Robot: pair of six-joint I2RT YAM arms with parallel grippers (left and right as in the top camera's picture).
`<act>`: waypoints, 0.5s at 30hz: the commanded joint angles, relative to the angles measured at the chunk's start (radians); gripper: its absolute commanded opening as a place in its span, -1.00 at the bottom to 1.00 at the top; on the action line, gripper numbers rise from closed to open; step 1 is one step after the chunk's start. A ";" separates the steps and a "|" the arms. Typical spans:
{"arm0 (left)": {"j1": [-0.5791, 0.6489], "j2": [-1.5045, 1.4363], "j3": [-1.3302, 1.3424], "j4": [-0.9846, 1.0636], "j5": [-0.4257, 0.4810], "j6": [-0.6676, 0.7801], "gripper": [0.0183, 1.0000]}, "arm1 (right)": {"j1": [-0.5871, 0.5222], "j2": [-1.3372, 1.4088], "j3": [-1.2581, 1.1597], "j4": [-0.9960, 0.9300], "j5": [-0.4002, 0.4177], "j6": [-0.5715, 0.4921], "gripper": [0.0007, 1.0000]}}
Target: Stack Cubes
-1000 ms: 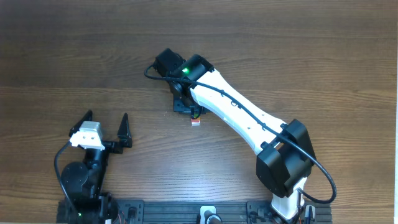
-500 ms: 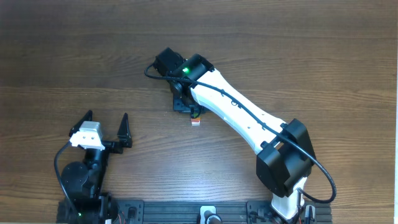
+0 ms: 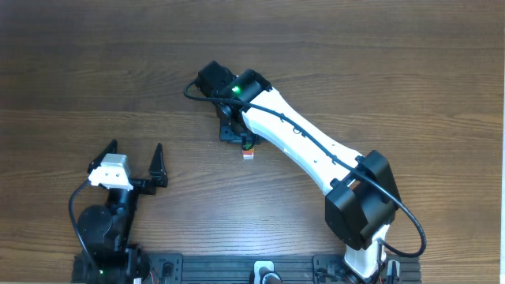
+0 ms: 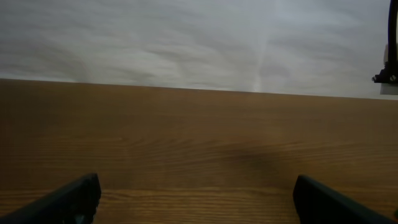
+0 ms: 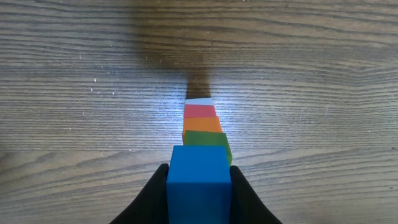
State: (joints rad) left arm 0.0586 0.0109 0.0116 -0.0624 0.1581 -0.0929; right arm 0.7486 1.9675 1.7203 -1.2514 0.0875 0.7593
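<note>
At the bottom centre of the right wrist view, the right tool (image 5: 199, 179) is gripping the blue cube (image 5: 199, 186) by two opposite side faces, with one dark jaw on each side. The blue cube is sitting on, or just above, the green cube (image 5: 208, 140); I cannot tell whether they are touching. Further up the frame, the orange cube (image 5: 202, 124), the red cube (image 5: 199, 111) and a pale cube (image 5: 199, 101) are making the lower part of the pile on the counter (image 5: 74, 74).

I am judging the cubes to be small, light and stiff, with flat and probably smooth faces. So the best hold is probably on two parallel sides near the middle, as here. The pile seems narrow and a little uneven, so a sideways push is likely to knock it over.

The right wrist view is giving the order of the colours. In the top view the arm is covering most of the pile, and a small red and pale part is showing at the centre of the frame. That view is also showing the left tool (image 3: 136, 147) at the lower left, wide open, holding nothing and well apart from the cubes.
</note>
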 commanded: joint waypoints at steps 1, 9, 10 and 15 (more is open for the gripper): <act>0.005 -0.008 -0.006 0.002 0.009 0.018 1.00 | -0.009 0.015 -0.008 0.002 0.003 0.007 -0.69; 0.005 -0.008 -0.006 0.002 0.009 0.018 1.00 | -0.013 0.015 -0.008 -0.006 -0.013 0.007 -0.72; 0.005 -0.008 -0.006 0.002 0.009 0.018 1.00 | -0.013 0.015 -0.008 -0.006 -0.013 0.007 -0.72; 0.005 -0.008 -0.006 0.002 0.009 0.018 1.00 | -0.014 0.015 -0.008 -0.010 -0.013 0.011 -0.72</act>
State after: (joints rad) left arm 0.0586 0.0109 0.0116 -0.0620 0.1581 -0.0933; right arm 0.7444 1.9675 1.7203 -1.2568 0.0803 0.7597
